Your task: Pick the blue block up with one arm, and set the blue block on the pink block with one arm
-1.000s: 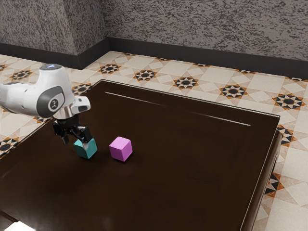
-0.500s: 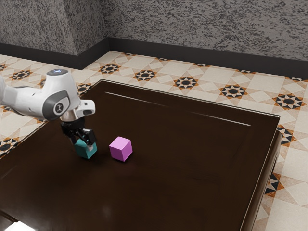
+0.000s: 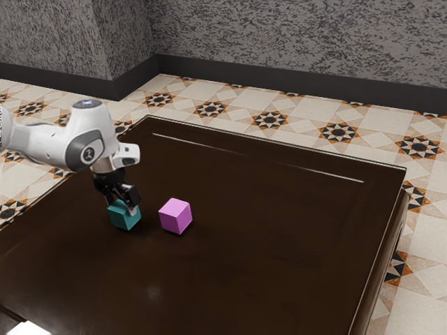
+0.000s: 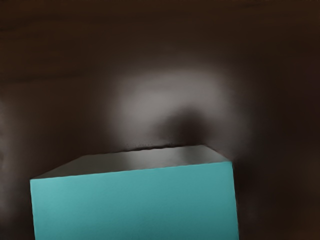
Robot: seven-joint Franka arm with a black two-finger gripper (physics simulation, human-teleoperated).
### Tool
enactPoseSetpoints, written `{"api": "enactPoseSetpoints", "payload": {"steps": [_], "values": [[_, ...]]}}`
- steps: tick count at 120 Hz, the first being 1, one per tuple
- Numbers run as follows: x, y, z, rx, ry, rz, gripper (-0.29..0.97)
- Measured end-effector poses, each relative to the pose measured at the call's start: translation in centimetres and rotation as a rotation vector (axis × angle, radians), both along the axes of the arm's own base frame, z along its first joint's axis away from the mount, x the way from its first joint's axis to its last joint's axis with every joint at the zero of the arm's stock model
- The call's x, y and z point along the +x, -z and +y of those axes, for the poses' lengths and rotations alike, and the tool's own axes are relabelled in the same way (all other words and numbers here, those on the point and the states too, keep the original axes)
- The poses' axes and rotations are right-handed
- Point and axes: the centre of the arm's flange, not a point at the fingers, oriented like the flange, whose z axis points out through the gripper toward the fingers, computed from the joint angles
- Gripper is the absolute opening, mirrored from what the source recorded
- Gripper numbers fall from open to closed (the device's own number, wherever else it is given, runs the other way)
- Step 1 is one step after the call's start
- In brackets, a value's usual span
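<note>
The blue block, teal in colour, rests on the dark table near the exterior view's left. My gripper comes down on it from above, with both black fingers pressed against its upper sides, so it is shut on the block. The pink block stands on the table a short way toward the exterior view's right of the blue one, apart from it. In the wrist view the blue block sits large just under my hand, with dark tabletop beyond it.
The dark table's far edge and right edge drop to a patterned tile floor. A grey wall runs behind. Open tabletop stretches toward the exterior view's right of the pink block.
My hand is still low over the blue block and the fingers are still at its sides. Neither block has moved.
</note>
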Motion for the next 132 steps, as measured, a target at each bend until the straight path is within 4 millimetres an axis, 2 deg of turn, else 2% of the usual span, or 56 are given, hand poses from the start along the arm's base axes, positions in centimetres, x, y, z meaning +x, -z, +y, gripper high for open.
{"api": "enactPoseSetpoints", "payload": {"steps": [42,77,98,112,132], "values": [[0.4,1.6,1.0,-0.013,0.005,0.018,0.67],[1.0,1.9,0.8,-0.014,0.010,0.010,0.45],[1.1,1.8,0.8,0.000,-0.002,0.010,0.37],[1.7,0.6,0.8,0.026,-0.019,0.003,0.34],[4.2,-3.8,-0.9,0.057,-0.022,-0.022,0.34]]}}
